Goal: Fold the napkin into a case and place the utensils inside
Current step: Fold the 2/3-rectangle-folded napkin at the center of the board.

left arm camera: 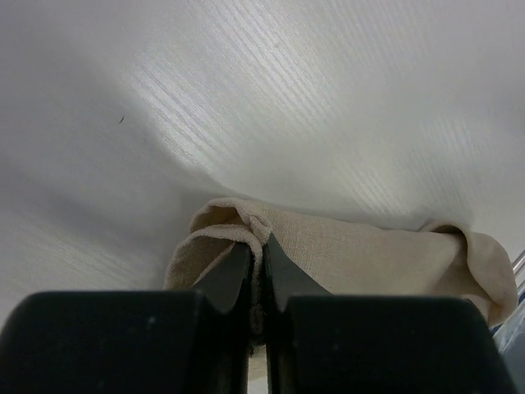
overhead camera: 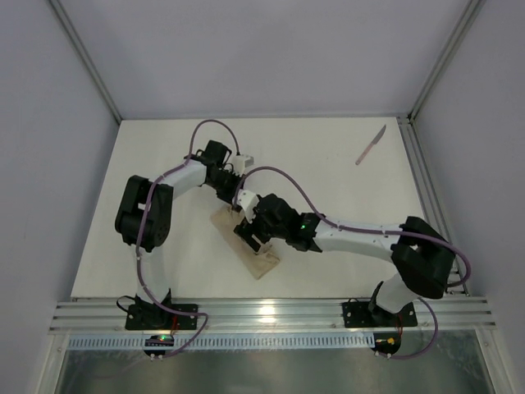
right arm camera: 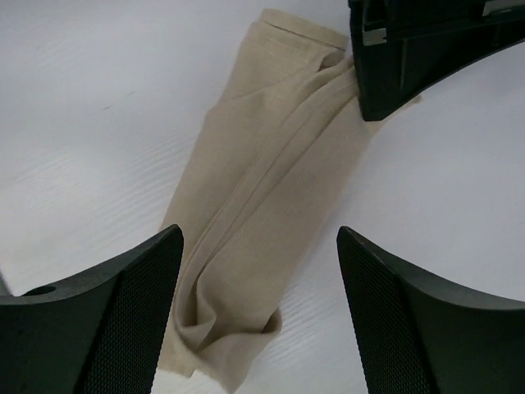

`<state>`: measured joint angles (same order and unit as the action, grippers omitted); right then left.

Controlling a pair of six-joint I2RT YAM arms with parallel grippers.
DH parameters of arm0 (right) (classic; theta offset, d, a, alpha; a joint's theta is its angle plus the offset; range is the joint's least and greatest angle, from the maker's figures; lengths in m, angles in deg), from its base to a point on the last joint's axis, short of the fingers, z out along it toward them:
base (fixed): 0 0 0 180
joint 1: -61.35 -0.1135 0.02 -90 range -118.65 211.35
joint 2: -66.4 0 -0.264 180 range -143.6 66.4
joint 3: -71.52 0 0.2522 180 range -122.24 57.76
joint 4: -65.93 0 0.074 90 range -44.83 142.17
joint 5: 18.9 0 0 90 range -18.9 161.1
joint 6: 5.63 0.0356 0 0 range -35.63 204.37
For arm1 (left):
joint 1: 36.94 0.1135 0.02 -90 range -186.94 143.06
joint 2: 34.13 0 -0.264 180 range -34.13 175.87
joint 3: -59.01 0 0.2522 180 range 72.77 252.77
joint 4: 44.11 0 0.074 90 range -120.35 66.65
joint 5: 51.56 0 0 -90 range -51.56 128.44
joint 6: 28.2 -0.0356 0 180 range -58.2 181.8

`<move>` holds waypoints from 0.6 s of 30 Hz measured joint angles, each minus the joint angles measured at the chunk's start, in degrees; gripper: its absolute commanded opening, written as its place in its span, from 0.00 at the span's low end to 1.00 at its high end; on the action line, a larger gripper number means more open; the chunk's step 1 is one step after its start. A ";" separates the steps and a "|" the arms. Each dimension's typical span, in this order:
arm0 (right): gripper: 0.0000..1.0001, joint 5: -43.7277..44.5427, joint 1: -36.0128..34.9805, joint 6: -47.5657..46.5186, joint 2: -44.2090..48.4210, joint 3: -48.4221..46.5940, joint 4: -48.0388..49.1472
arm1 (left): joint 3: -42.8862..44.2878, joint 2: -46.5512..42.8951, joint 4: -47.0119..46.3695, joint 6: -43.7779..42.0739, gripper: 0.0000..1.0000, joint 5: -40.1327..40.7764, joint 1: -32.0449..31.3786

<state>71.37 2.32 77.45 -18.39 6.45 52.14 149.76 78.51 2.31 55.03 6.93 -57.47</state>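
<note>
Tabletop (overhead camera: 344, 172): left claw (left arm camera: 258, 248) pinches napkin (left arm camera: 369, 254), right claw (right arm camera: 259, 236) splayed.

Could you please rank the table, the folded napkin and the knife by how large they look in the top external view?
1. The table, by far the largest.
2. The napkin, a folded strip, partly covered from above.
3. The knife, thin and shorter than that strip.

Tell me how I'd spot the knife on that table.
Look at the white table, toward its far right corner. The knife lies there alone, slanted: slim, with a pinkish handle and grey blade, unlike the soft beige napkin bunched at mid-table.
</note>
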 measured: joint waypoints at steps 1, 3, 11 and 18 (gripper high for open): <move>0.80 0.50 0.76 0.70 -2.73 -1.33 0.22 | 0.00 0.00 -0.02 0.04 0.04 -0.15 0.04; 0.80 1.64 2.03 1.97 -8.37 -3.91 0.85 | 0.00 -0.02 -0.02 0.11 0.06 -0.52 0.04; 0.80 4.68 3.15 5.29 -18.29 -8.41 3.26 | -0.57 -0.63 -0.02 0.20 0.09 -1.57 0.20; 0.76 5.11 3.15 5.86 -20.85 -10.03 5.90 | -0.96 -0.81 -0.07 0.28 0.09 -1.81 0.42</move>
<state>76.49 5.47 83.31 -39.25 -3.58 58.04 148.80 77.71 2.25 55.32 5.12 -57.06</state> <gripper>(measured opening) 0.782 0.090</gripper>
